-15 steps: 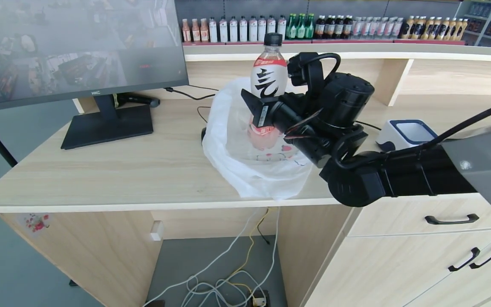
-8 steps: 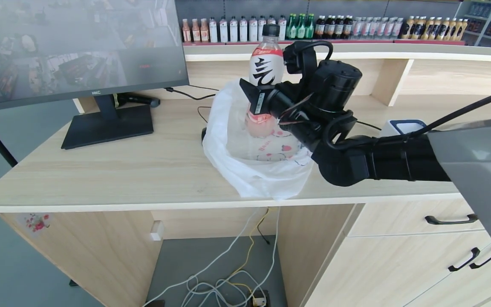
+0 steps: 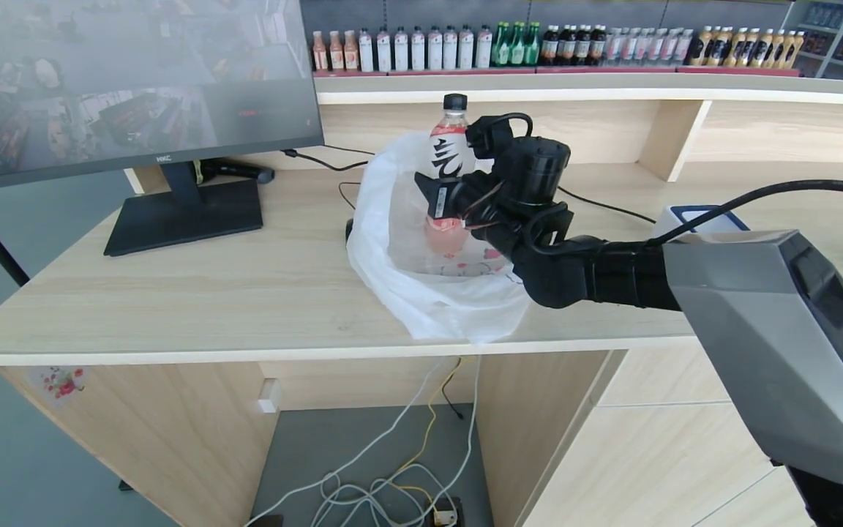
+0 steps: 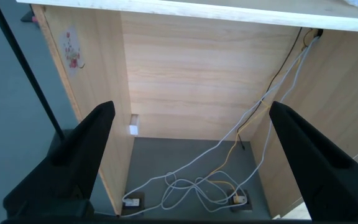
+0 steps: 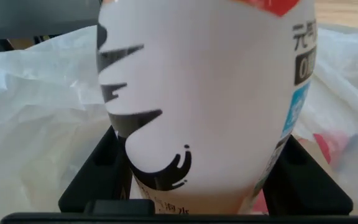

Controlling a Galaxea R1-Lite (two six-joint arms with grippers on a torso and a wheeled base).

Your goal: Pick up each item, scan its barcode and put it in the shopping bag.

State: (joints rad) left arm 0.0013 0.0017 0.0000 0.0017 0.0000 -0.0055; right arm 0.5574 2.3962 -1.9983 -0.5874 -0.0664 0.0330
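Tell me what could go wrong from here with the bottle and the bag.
1. The shopping bag lies limp, so the drink bottle held upright by the right gripper may snag its rim or push it flat.
2. Released upright, the tall bottle could topple; the thin bag gives little support and sits near the front edge of the counter.

The drink bottle (image 5: 210, 93) stands upright, clamped by the right gripper (image 5: 204, 190) - the white shopping bag (image 5: 36, 124) billows close behind it.
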